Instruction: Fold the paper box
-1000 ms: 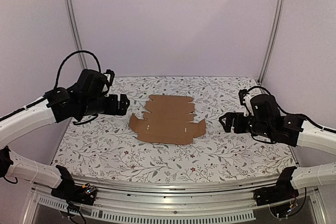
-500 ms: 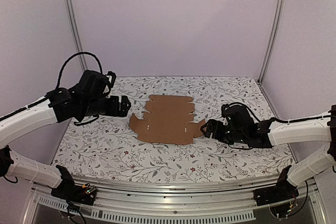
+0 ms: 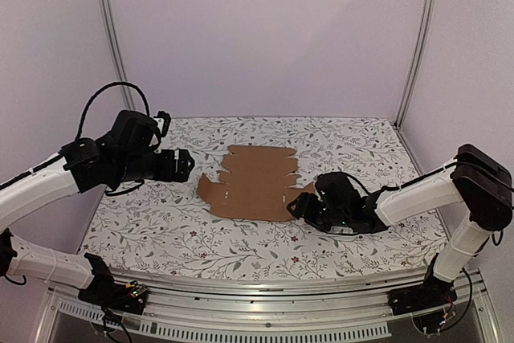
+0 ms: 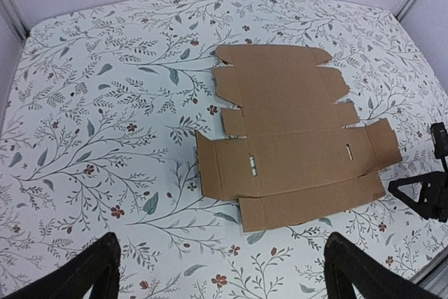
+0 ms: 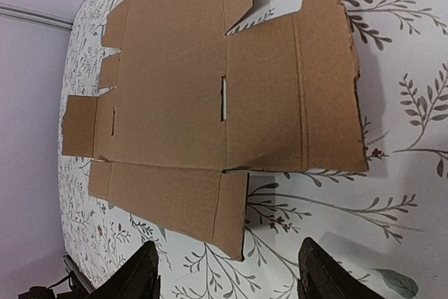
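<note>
The paper box (image 3: 257, 184) is a flat brown die-cut cardboard sheet with flaps and slots, lying in the middle of the floral table. It also shows in the left wrist view (image 4: 294, 138) and the right wrist view (image 5: 210, 96). My right gripper (image 3: 299, 207) is open and empty, low over the table just off the sheet's near right corner; its fingers (image 5: 143, 274) straddle that corner flap. My left gripper (image 3: 186, 165) is open and empty, held above the table left of the sheet, its fingertips (image 4: 98, 267) apart from it.
The table has a floral cover (image 3: 161, 222). White walls and metal posts (image 3: 108, 38) close it in on the left, back and right. The right arm (image 4: 427, 190) shows at the right edge of the left wrist view.
My right arm has reached forward and left, dropping low to the sheet's near right corner. My left gripper has drawn back slightly to the left. The sheet has not moved.
</note>
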